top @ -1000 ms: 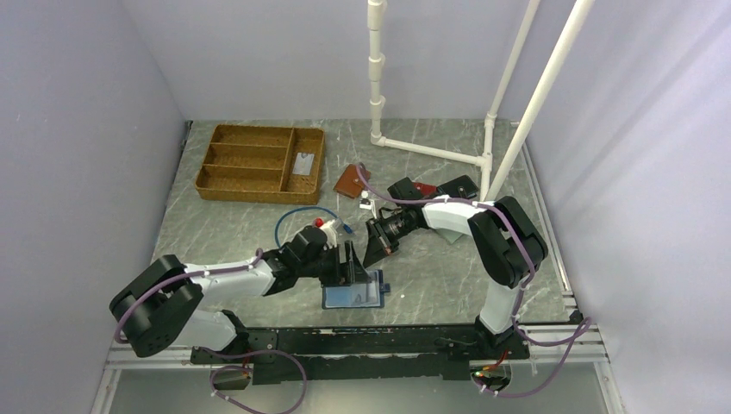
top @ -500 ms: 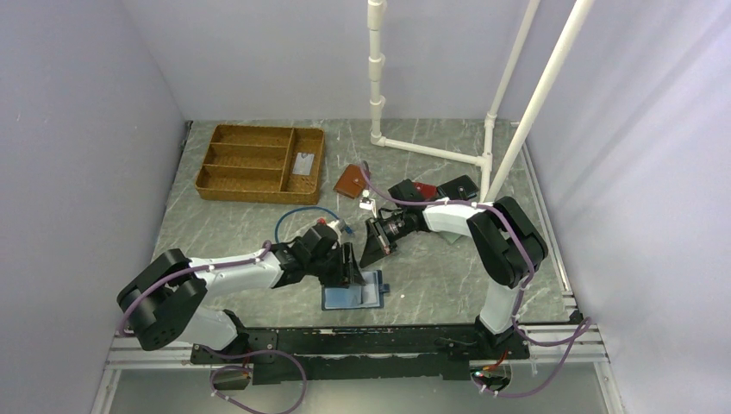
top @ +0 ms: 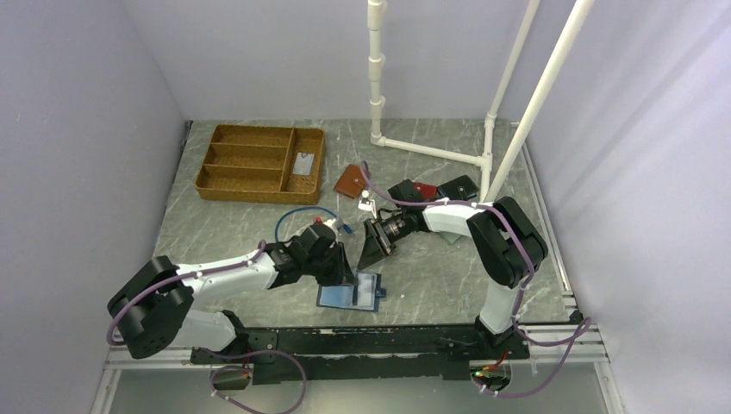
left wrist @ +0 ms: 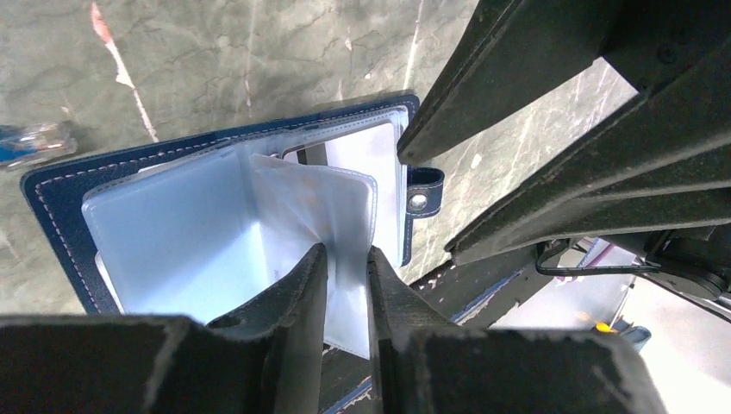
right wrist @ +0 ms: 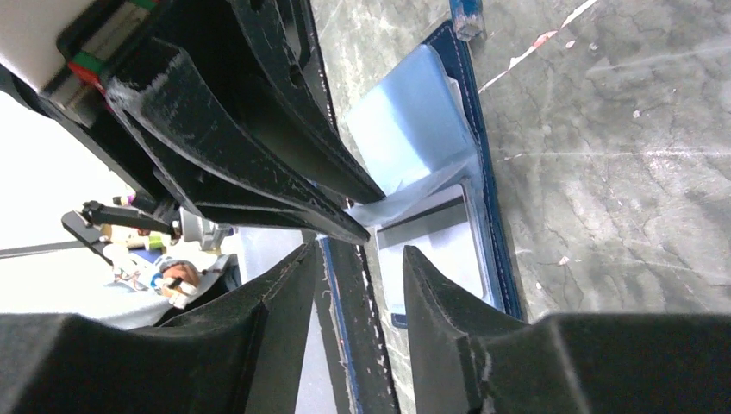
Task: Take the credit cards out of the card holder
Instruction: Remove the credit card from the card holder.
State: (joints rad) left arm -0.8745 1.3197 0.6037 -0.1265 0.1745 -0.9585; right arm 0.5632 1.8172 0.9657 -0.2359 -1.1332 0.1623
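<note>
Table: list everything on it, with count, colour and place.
card holder: one, navy, open, front centre
sleeved card: one visible, pale, inside card holder
loose card: one, grey, tray's right compartment
tray: one, brown wicker, back left
tan wallet: one, tan-brown, back centre
red wallet: one, red, behind right arm
black object: one, black, beside red wallet
cable: one, blue, behind left gripper
pipe frame: one, white, back right
left gripper: one, black, pinching card holder's clear sleeve
right gripper: one, black, open, over card holder
</note>
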